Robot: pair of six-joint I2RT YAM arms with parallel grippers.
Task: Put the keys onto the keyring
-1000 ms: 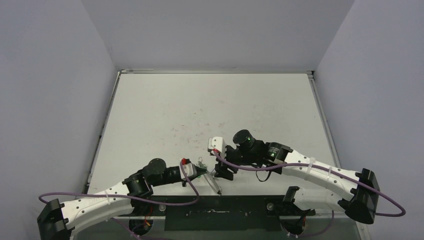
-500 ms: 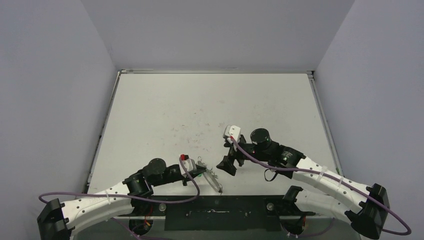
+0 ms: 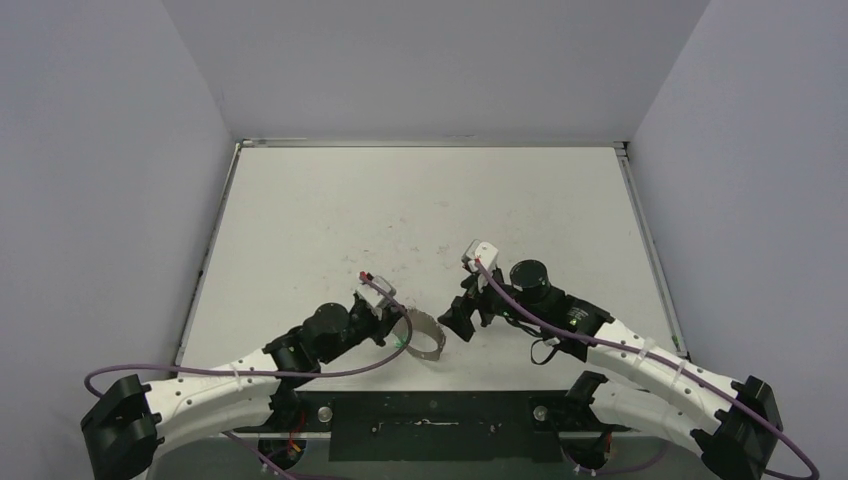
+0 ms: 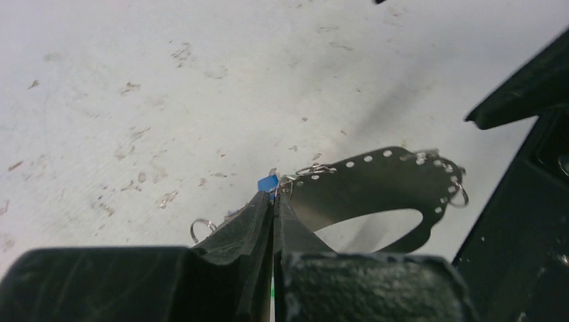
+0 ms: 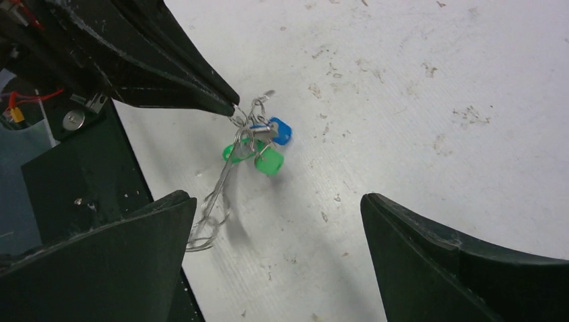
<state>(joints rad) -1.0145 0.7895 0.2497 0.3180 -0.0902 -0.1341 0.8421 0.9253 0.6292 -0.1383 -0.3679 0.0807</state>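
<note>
My left gripper [image 3: 397, 326] is shut on the rim of the keyring [image 3: 428, 341] and holds it just above the table near the front edge. In the left wrist view the pinched fingers [image 4: 265, 208] meet at the keyring [image 4: 376, 194], a thin band with small holes and little rings, with the blue key [image 4: 268, 182] at the tips. In the right wrist view the keys hang bunched at the pinch: one blue [image 5: 279, 131], two green [image 5: 270, 162] [image 5: 232, 153]. The keyring [image 5: 211, 204] shows edge-on below them. My right gripper [image 3: 458, 322] [image 5: 278, 201] is open and empty, just right of the keyring.
The black base plate [image 3: 440, 420] runs along the near edge, right in front of the keyring, and shows in the right wrist view [image 5: 67, 174]. The scuffed white table [image 3: 420, 220] stretches away to grey walls on three sides.
My left gripper has moved away from the near edge with the keyring. My right gripper has drawn back to the right, off the keyring.
</note>
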